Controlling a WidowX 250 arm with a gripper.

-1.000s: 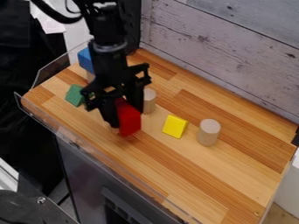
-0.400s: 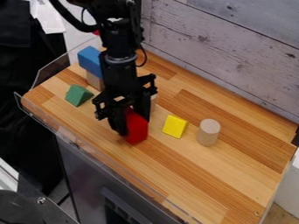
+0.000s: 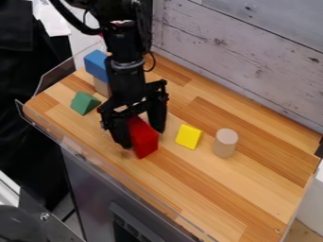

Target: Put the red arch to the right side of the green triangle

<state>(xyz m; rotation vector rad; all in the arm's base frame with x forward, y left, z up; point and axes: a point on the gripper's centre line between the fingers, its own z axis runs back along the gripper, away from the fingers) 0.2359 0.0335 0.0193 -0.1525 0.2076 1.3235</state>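
The gripper [image 3: 142, 138] is low over the left-middle of the wooden surface, open, with one finger on each side of the red arch [image 3: 145, 142]. The arch's upper back part is partly hidden by the gripper. Further left lies the green triangle [image 3: 84, 103], with a stretch of wood between it and the arch.
A blue block [image 3: 96, 65] rests on a wooden piece [image 3: 101, 87] behind the green triangle. Right of the arch are a yellow block [image 3: 189, 136] and an upright wooden cylinder [image 3: 225, 142]. A clear rim [image 3: 75, 149] runs along the near-left edge.
The gripper and red arch have shifted toward the near edge and slightly right since the first frame. Most recently the fingers have spread apart around the arch.
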